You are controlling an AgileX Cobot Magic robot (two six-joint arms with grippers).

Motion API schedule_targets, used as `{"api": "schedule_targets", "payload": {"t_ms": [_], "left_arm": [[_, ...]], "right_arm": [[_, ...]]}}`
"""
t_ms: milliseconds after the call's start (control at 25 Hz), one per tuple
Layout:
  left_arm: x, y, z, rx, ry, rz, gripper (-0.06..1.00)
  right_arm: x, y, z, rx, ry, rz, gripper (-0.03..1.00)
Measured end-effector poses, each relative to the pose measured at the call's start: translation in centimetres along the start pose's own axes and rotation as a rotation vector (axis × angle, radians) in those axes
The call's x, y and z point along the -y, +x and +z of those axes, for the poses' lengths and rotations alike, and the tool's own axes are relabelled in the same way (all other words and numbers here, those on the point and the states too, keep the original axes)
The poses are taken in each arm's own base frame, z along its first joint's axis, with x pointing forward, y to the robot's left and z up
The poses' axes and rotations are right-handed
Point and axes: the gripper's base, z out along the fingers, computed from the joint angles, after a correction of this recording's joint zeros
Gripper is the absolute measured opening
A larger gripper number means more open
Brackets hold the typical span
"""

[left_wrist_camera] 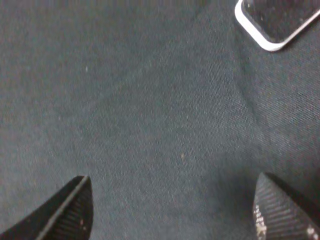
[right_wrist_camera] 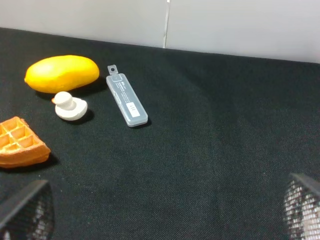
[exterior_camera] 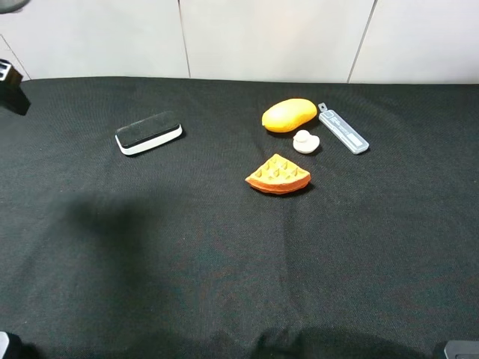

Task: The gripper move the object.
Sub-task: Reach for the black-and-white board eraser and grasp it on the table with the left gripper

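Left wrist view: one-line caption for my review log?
Open left claw over black cloth; eraser corner just in view, untouched.

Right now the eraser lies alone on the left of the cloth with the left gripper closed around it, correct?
No. The eraser does lie alone on the left of the cloth, but the left gripper is open above bare cloth; the left wrist view shows the eraser off beyond its fingers.

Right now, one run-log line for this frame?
phase: pre-grasp | left gripper: open, empty | right gripper: open, empty | eraser: felt side up, untouched, apart from waffle wedge
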Motion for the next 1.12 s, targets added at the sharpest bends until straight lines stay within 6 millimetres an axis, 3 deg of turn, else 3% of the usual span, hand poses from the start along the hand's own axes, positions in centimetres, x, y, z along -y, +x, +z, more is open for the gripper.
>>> {"api": "schedule_targets", "payload": {"t_ms": [480, 960, 1120], "left_arm": [[-0.1, -4.7, 4.2, -0.053, 0.027, 0.261, 0.71], [4.9, -10.2, 8.7, -0.067, 0.091, 0.523, 0.71], [6.8, -11.2, 10.3, -0.106, 0.119, 0.598, 0.71]], "right_arm": [[0.0, 0.0, 0.0, 0.000, 0.000, 0.000, 0.69], [0.0, 0.0, 0.0, 0.000, 0.000, 0.000, 0.69], [0.0, 0.0, 0.0, 0.000, 0.000, 0.000, 0.69]]}}
